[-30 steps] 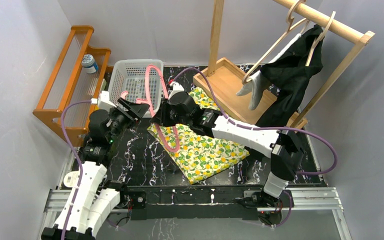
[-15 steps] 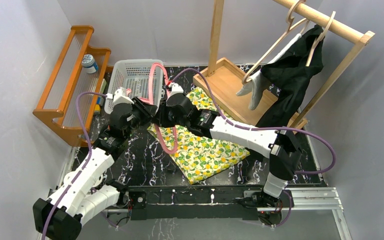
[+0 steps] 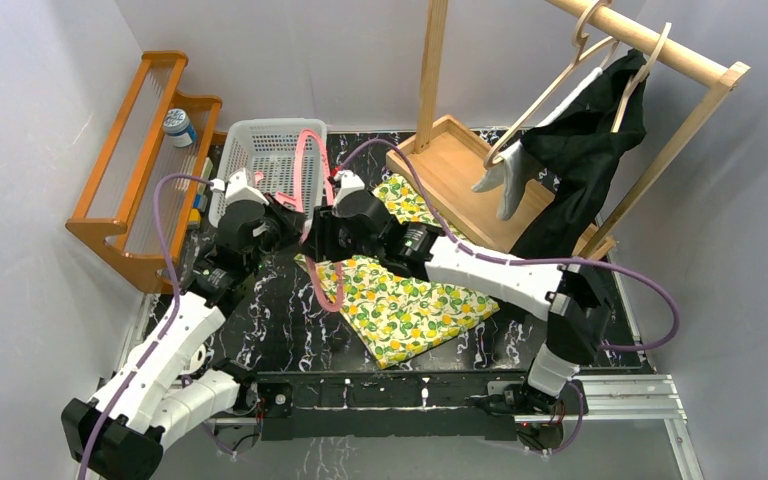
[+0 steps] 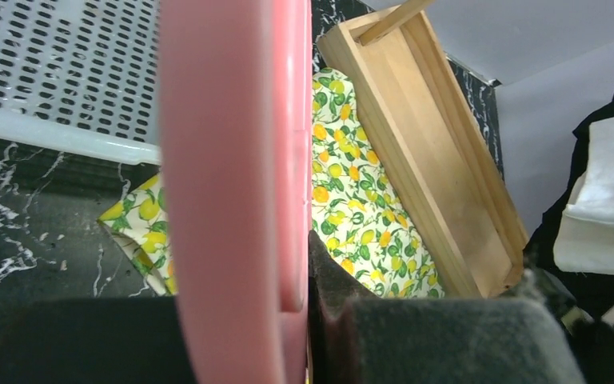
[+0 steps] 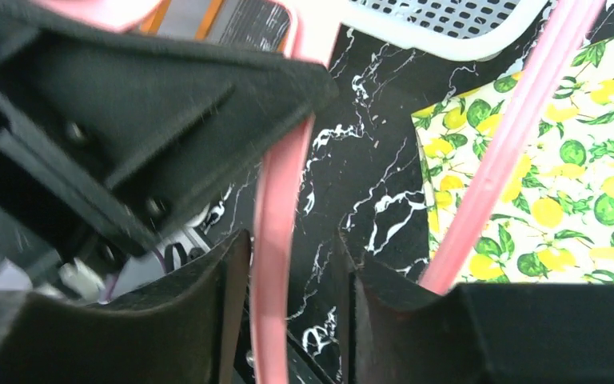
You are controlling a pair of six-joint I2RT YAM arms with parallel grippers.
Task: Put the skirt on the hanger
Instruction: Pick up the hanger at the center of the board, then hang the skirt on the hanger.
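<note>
The skirt (image 3: 410, 300), yellow lemon-print cloth, lies spread flat on the black marbled table; it also shows as the skirt (image 4: 352, 184) and the skirt (image 5: 560, 176). A pink plastic hanger (image 3: 318, 285) stands over its left edge, reaching up against the basket. My left gripper (image 3: 292, 222) is shut on the hanger (image 4: 232, 160), and the left gripper's (image 4: 244, 312) pads press both its sides. My right gripper (image 3: 320, 235) faces it from the right. The right gripper (image 5: 292, 272) is open, with one hanger bar (image 5: 276, 240) loose between its fingers.
A white perforated basket (image 3: 265, 160) sits behind the grippers. An orange wooden rack (image 3: 140, 160) with a jar (image 3: 178, 125) stands at the left. A wooden rail stand (image 3: 460, 170) at the back right carries wooden hangers and a black garment (image 3: 585, 150).
My left gripper, already beside the hanger, shut on it. My right gripper, shut on the hanger before, has spread its fingers.
</note>
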